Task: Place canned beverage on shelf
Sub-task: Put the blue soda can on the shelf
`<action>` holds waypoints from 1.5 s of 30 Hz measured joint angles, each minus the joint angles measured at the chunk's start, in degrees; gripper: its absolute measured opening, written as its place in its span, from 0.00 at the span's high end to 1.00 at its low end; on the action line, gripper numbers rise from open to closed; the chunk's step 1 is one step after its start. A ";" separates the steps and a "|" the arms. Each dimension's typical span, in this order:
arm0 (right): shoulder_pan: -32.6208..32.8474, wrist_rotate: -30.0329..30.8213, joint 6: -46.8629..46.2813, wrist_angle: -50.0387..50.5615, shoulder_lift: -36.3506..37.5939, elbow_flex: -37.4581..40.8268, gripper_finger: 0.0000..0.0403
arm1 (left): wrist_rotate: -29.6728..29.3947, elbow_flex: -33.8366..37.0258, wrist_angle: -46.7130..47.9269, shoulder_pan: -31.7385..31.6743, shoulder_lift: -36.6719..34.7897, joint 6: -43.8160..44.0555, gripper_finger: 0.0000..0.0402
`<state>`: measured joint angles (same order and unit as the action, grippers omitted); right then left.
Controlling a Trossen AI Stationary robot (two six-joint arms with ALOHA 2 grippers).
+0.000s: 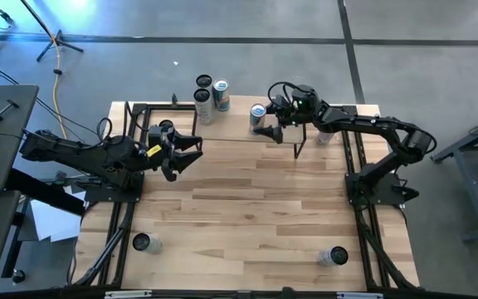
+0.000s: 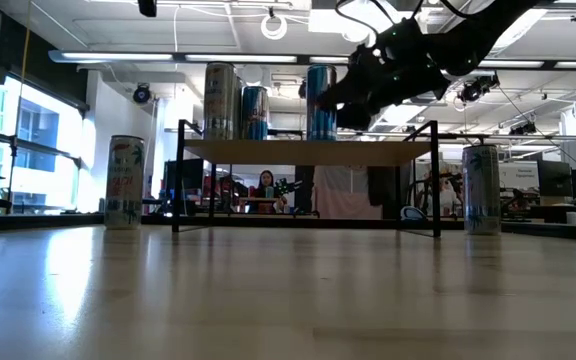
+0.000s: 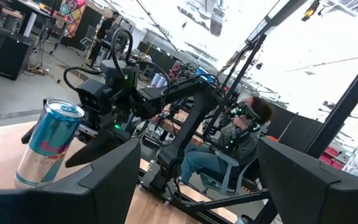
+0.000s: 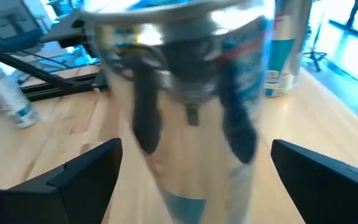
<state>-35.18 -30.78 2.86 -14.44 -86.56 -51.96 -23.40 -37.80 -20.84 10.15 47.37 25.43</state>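
Note:
A blue-and-silver beverage can (image 1: 258,112) stands upright on the light-wood shelf (image 1: 231,126), right of its middle. It also shows in the low view (image 2: 320,100), the left wrist view (image 3: 45,146) and the right wrist view (image 4: 191,93). My right gripper (image 1: 266,124) is open at the can, one finger on either side, with bare wood showing between each finger and the can in the right wrist view (image 4: 196,146). My left gripper (image 1: 187,154) is open and empty over the table's left part, in front of the shelf.
Other cans (image 1: 221,93) (image 2: 220,100) stand on the shelf's left part. Two more cans stand on the table near its front corners (image 1: 143,242) (image 1: 334,256). The shelf's black legs (image 2: 436,180) stand at the table's far side. A seated person (image 3: 241,134) is behind the table.

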 joint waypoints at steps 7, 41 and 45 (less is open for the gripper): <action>0.05 1.85 0.15 -0.16 0.00 0.00 0.01 | 0.00 0.00 0.00 0.00 -0.02 0.00 0.26; 2.23 2.20 3.64 -2.89 0.02 -0.02 0.27 | -1.06 0.02 0.02 0.01 -0.01 0.04 0.26; 2.23 2.19 3.63 -3.41 0.02 -0.02 0.38 | -1.06 0.02 0.02 0.02 0.00 0.04 0.26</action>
<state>-32.95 -28.58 6.49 -17.85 -86.54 -51.99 -24.46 -37.78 -20.82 10.17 47.37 25.47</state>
